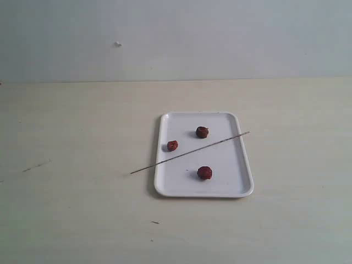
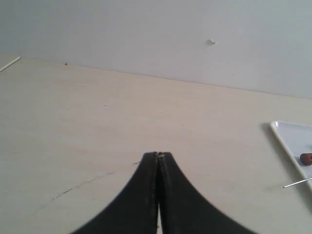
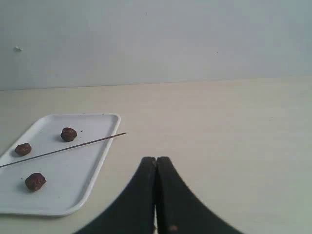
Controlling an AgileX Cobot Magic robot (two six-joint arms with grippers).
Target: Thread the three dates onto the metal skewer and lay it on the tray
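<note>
Nearest the cameras, the left claw (image 2: 157,155) and the right claw (image 3: 156,158) both hang over bare table (image 1: 82,165); jaws clenched tight together, nothing between them. Neither shows up in the exterior view, so they sit well back from the action. It looks like square 1 of the job: no date threaded, nothing picked up yet.

Moving out, the white tray (image 1: 225,181) sits a bit right of the table's middle and holds all the task stuff. First comes the nearest date (image 1: 204,172), loose on the tray floor close to the near rim. Behind it the skewer (image 1: 190,152) lies slantwise across the tray; its left end sticks out past the left rim over the table, its right end reaches just past the right rim; it seems to touch none of the 3 dates. Then the middle date (image 1: 172,146) hugs the left rim just beyond the skewer; the far date (image 1: 202,132) sits nearer the back rim; past that, only plain wall (image 1: 220,38).

Likely next move: both claws have to open up; 1 probably goes for the skewer by that overhanging left end, since a rod that thin is a pain to pinch off a flat surface. The other has to pinch a date gently, no squashing, and line it up dead centre on the tip.
</note>
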